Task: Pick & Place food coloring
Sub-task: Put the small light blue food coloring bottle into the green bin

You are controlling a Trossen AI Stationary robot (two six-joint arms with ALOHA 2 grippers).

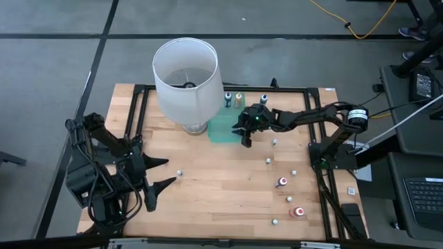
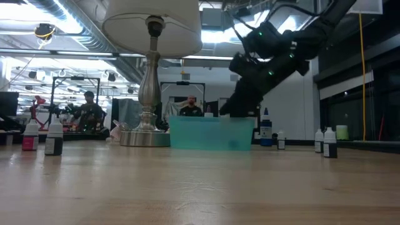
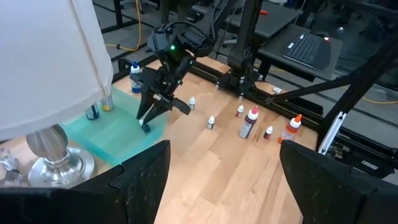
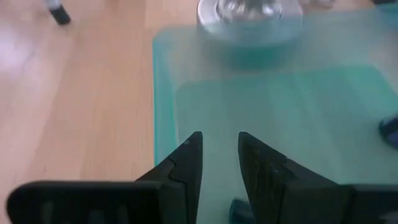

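Note:
Several tiny white-capped food coloring bottles stand scattered on the table's right half, among them a red one [image 1: 282,182] and another red one [image 1: 298,211]. Two more [image 1: 233,99] stand at the far end of the flat green tray [image 1: 221,128]. My right gripper [image 4: 219,149] hovers over the tray's right part, slanting down, its fingers a little apart with nothing between them. A small dark thing [image 4: 235,210] lies on the tray just under them. My left gripper [image 3: 224,174] waits open at the table's near left.
A big white lampshade [image 1: 185,69] on a metal foot [image 4: 249,15] stands right beside the tray's left edge. A blue bottle [image 1: 264,99] stands behind the right arm. One lone bottle [image 1: 179,173] stands mid-table. A black frame [image 1: 325,200] borders the table.

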